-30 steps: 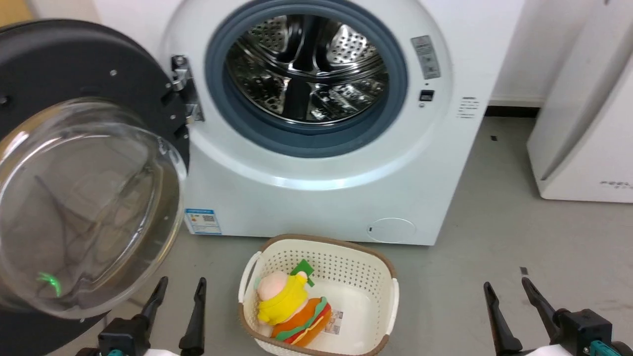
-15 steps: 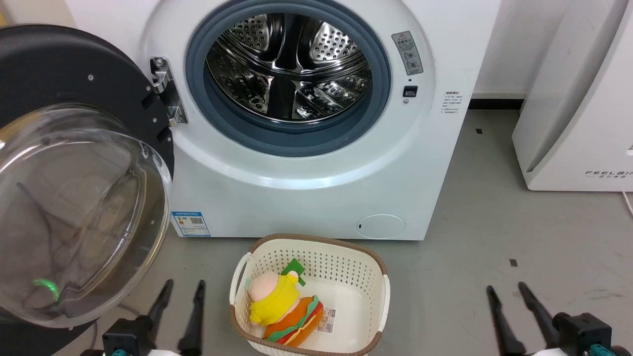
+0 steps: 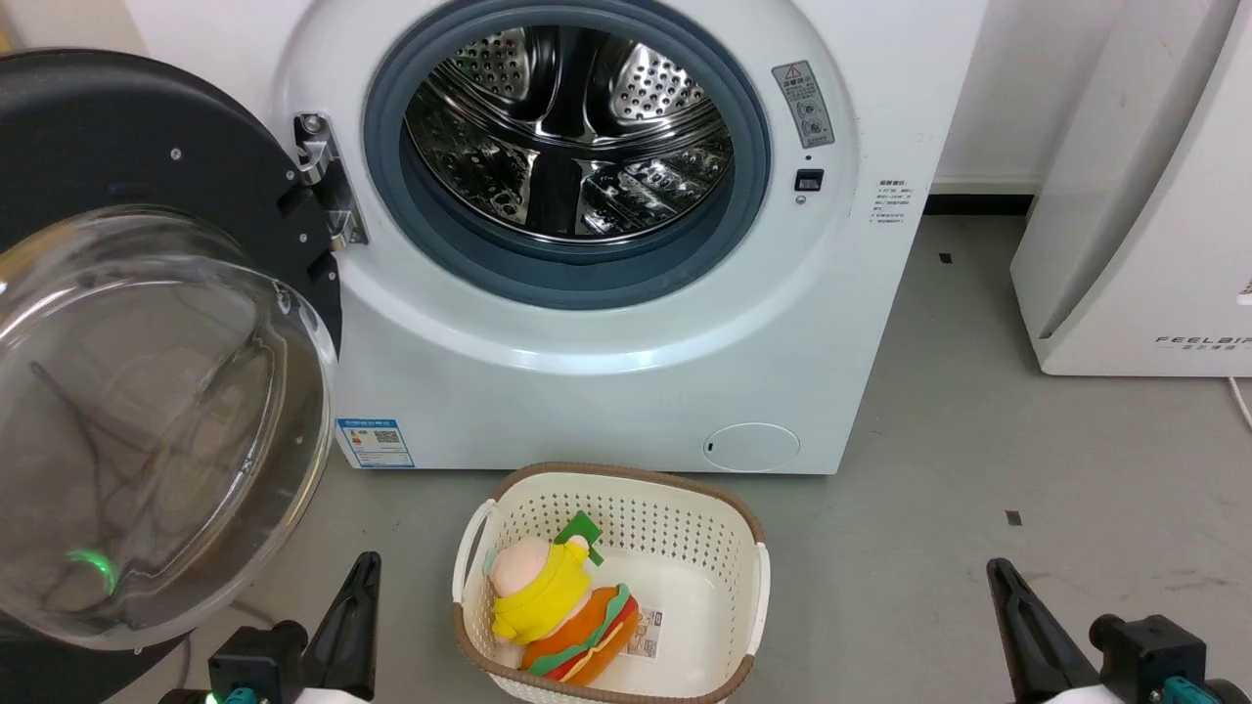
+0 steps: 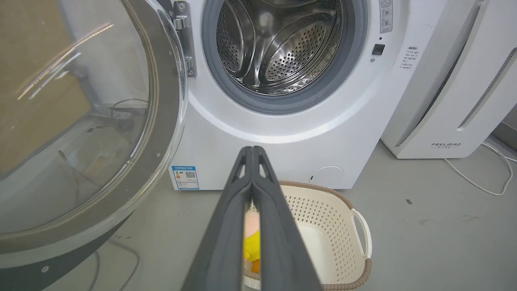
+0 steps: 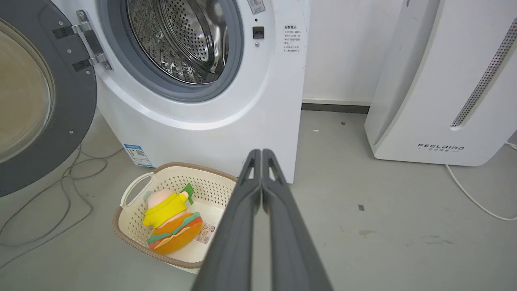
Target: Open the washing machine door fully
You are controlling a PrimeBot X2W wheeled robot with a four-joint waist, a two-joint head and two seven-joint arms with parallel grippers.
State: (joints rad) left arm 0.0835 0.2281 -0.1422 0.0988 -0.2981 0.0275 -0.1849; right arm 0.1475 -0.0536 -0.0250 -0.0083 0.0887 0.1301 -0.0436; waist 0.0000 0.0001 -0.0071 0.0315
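The washing machine door (image 3: 147,391) hangs swung wide to the left on its hinge (image 3: 323,186), its black rim and bulging glass bowl facing me; the same door (image 4: 80,121) fills the left of the left wrist view. Behind it the white washing machine (image 3: 606,372) shows its grey rubber ring and bare steel drum (image 3: 567,137). My left gripper (image 3: 367,565) sits low at the bottom left, just right of the door's lower edge, shut on nothing. My right gripper (image 3: 996,569) is at the bottom right over the floor, shut and empty. Both touch nothing.
A cream perforated basket (image 3: 685,508) holding a plush toy (image 3: 558,616) stands on the grey floor in front of the machine, between my grippers. A white appliance (image 3: 1144,196) stands to the right. Cables (image 5: 60,190) lie on the floor under the door.
Both grippers have gone from open to shut. The camera shifted slightly at first; the door and basket have not moved.
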